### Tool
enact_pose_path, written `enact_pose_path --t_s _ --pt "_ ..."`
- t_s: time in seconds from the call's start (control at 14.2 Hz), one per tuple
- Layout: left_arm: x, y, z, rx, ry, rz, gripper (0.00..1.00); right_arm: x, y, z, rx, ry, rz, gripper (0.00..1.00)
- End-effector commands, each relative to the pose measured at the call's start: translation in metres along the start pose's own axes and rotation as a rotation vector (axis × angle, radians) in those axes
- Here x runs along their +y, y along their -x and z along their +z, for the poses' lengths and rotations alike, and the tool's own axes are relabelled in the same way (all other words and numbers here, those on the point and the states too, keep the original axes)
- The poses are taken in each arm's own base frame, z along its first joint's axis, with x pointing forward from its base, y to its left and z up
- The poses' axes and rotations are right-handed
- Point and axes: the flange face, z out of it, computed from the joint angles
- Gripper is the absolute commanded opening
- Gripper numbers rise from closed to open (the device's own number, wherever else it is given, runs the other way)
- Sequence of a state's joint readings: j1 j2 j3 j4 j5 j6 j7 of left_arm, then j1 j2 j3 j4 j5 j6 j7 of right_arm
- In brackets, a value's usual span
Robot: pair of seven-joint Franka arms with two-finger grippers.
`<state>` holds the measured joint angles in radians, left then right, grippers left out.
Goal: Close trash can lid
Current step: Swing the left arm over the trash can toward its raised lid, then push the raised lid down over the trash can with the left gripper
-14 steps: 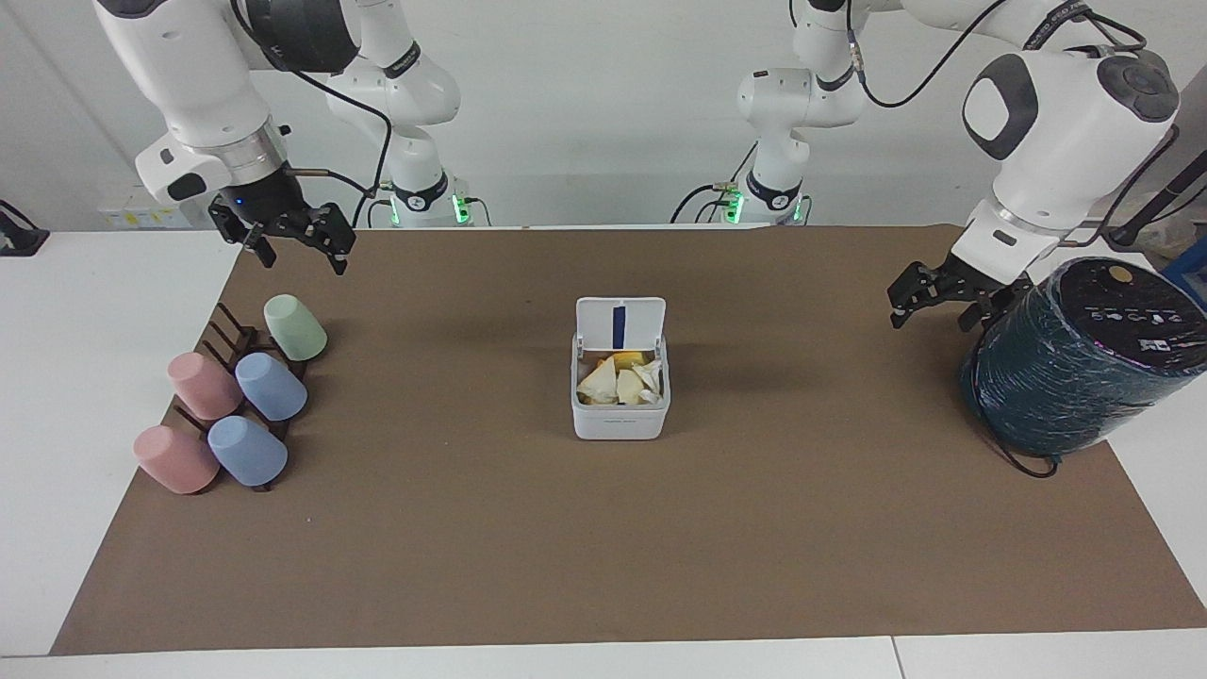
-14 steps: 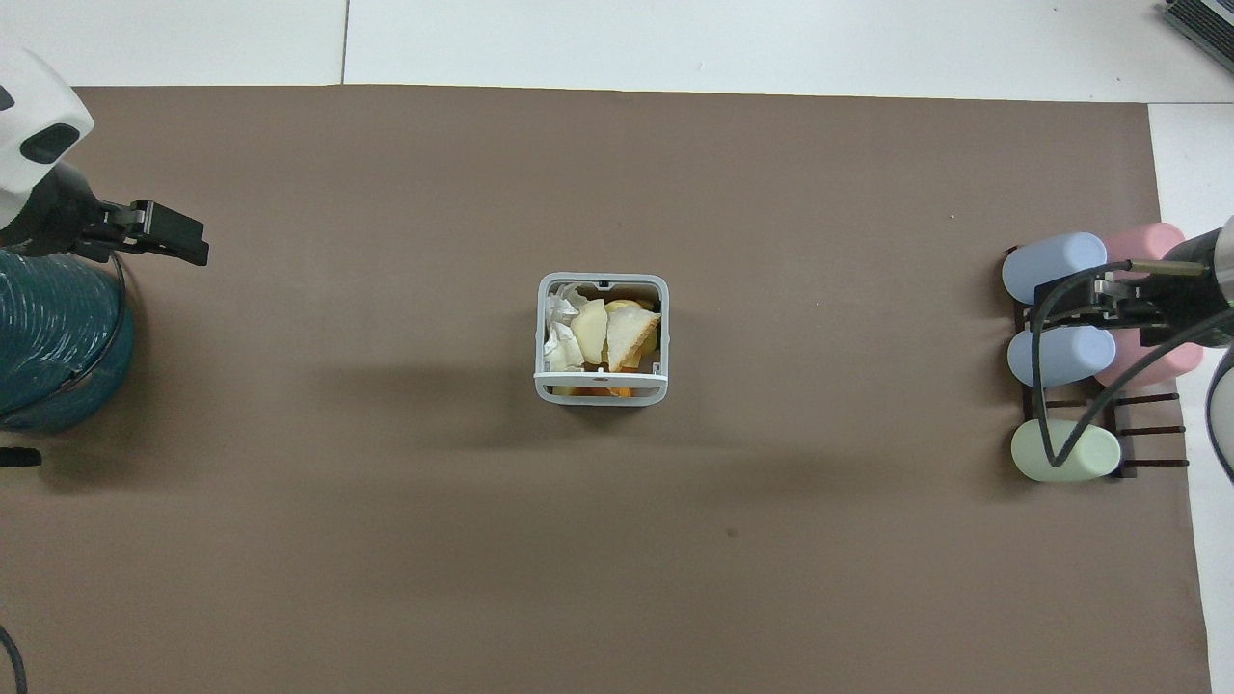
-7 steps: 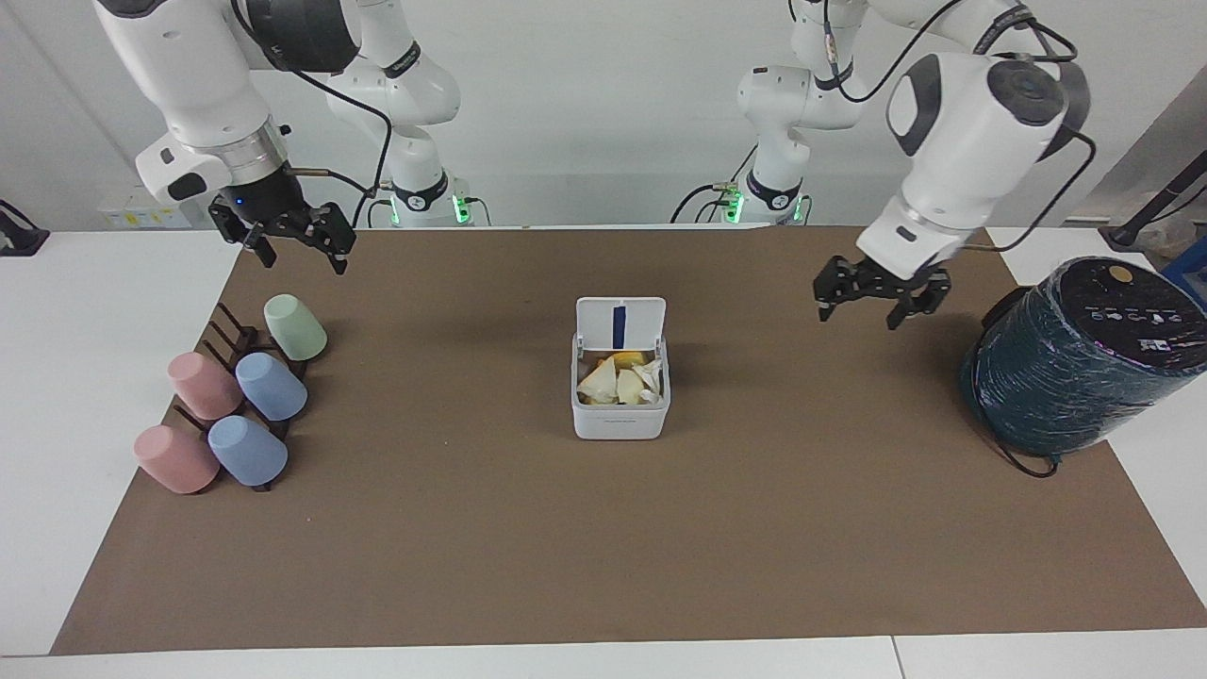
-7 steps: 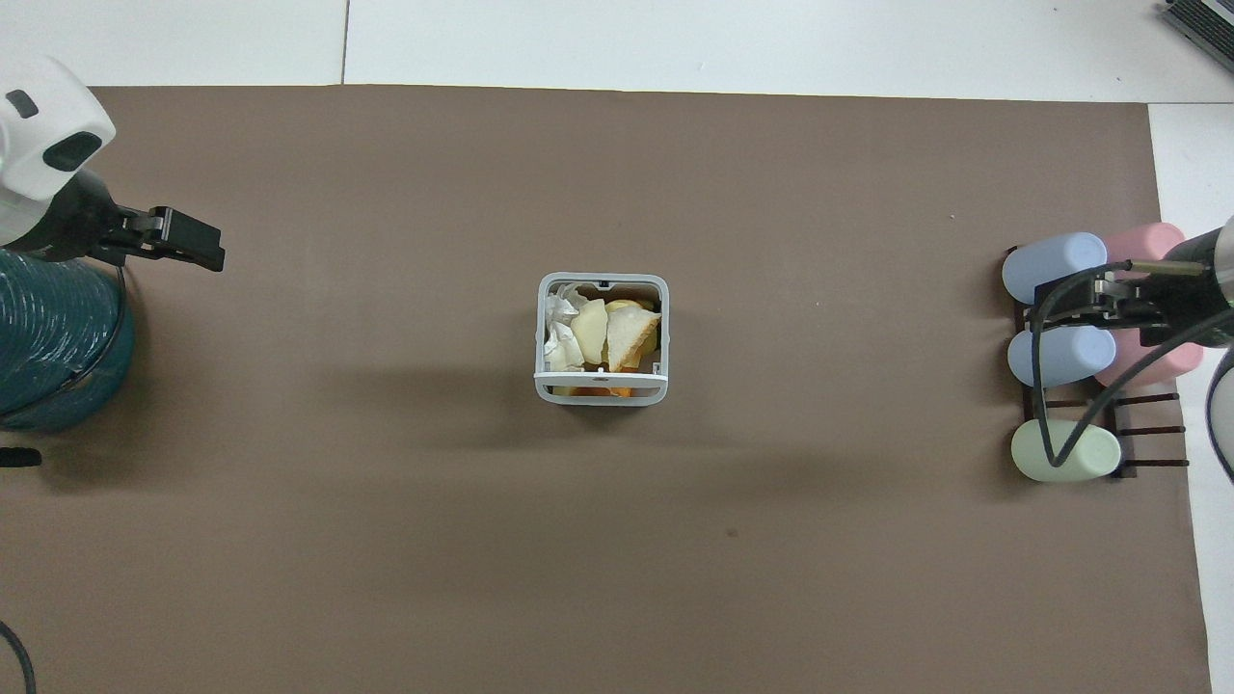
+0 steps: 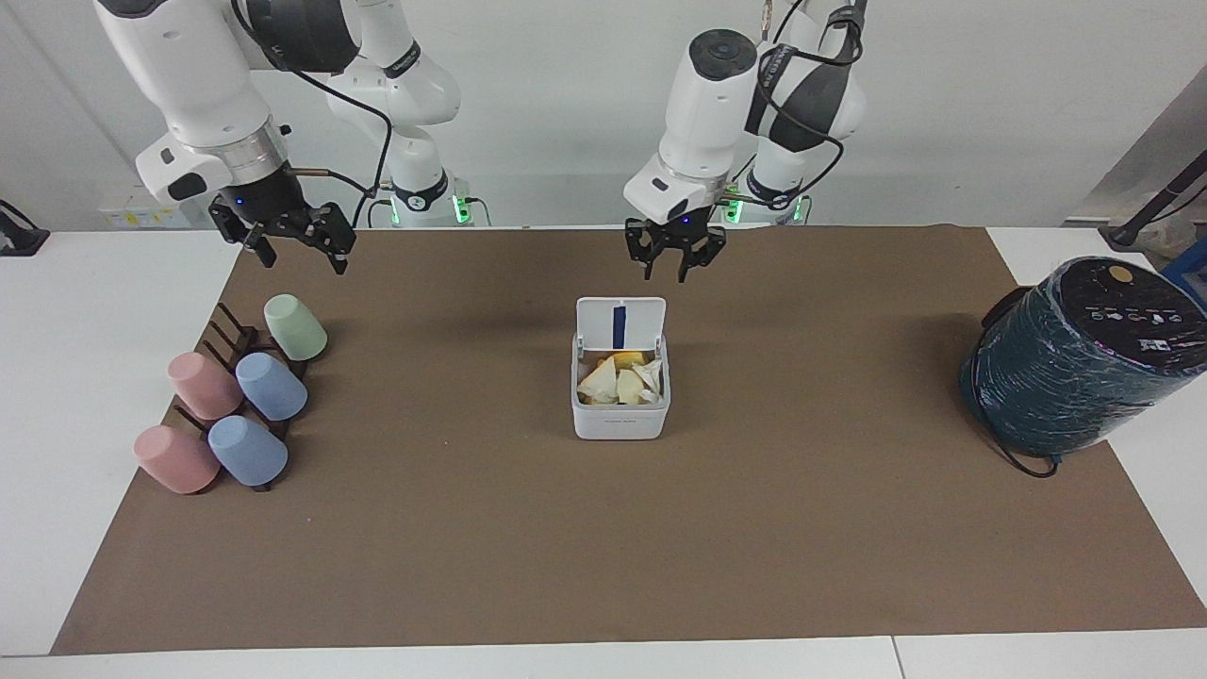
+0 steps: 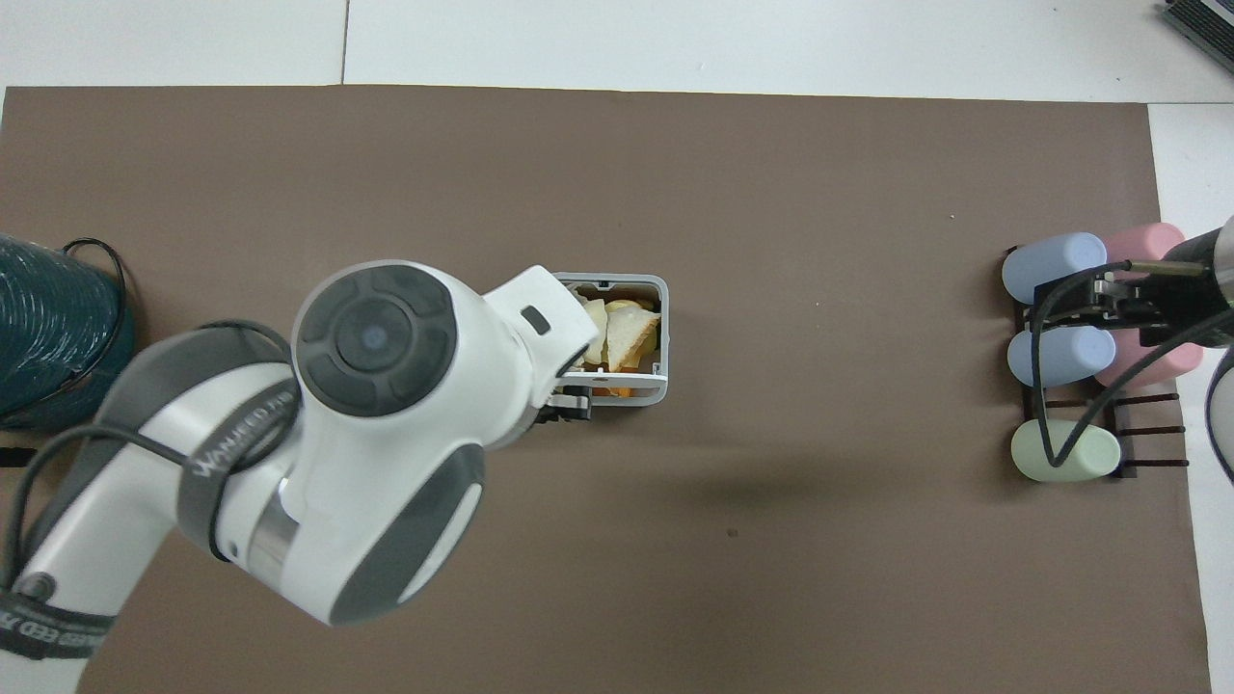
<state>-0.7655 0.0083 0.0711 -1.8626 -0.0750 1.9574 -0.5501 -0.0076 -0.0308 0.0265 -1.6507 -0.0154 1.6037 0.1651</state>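
Note:
The trash can (image 5: 620, 418) is a small white square box in the middle of the brown mat, with crumpled paper and yellow scraps inside. Its lid (image 5: 620, 323) stands upright, open, on the edge nearer the robots, its blue strip facing the camera. My left gripper (image 5: 671, 273) hangs open and empty over the mat beside the lid's top edge, not touching it. In the overhead view the left arm covers part of the can (image 6: 631, 282), and the lid (image 6: 631, 379) shows edge-on. My right gripper (image 5: 294, 247) waits open over the cup rack.
A large dark teal wrapped cylinder (image 5: 1075, 363) stands at the left arm's end of the table, also seen in the overhead view (image 6: 48, 328). A dark rack holds several pastel cups (image 5: 236, 401) at the right arm's end, also seen in the overhead view (image 6: 1060, 357).
My left arm has swung from beside the teal cylinder toward the middle, and its gripper now hangs by the upright lid. The lid, the can and the right arm have not moved.

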Motion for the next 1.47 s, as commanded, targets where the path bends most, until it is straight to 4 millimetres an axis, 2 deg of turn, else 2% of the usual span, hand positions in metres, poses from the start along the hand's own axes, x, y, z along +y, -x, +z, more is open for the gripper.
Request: enact_pose_path --t_s 0.0,0.14,0.28,0.42,0.56,0.7,0.91,1.12,1.4 --pt "0.007 0.026 0.016 0.051 0.049 -0.04 0.33 0.003 0.003 0.0 -0.011 -0.004 -0.014 1.0" --pt "0.012 0.015 0.017 0.13 0.099 -0.047 0.28 0.003 0.003 0.0 -0.009 -0.004 -0.014 1.0" --pt "0.01 -0.005 0.024 0.21 0.143 -0.066 0.27 0.003 0.003 0.0 -0.009 -0.004 -0.014 1.0" --pt "-0.004 -0.035 0.036 0.3 0.181 -0.111 0.27 0.003 0.003 0.0 -0.011 -0.004 -0.012 1.0" --pt "-0.008 -0.05 0.049 0.352 0.2 -0.124 0.27 0.003 0.003 0.0 -0.011 -0.004 -0.014 1.0" --pt "-0.022 -0.061 0.057 0.36 0.192 -0.145 0.24 0.003 0.003 0.0 -0.011 -0.004 -0.012 1.0" --pt "-0.025 -0.069 0.077 0.359 0.182 -0.152 0.23 0.003 0.003 0.0 -0.011 -0.004 -0.012 1.0" --pt "-0.021 -0.075 0.113 0.358 0.173 -0.152 0.24 0.003 0.003 0.0 -0.011 -0.004 -0.014 1.0" --pt "-0.021 -0.074 0.126 0.339 0.16 -0.153 0.24 0.003 0.003 0.0 -0.011 -0.004 -0.012 1.0"
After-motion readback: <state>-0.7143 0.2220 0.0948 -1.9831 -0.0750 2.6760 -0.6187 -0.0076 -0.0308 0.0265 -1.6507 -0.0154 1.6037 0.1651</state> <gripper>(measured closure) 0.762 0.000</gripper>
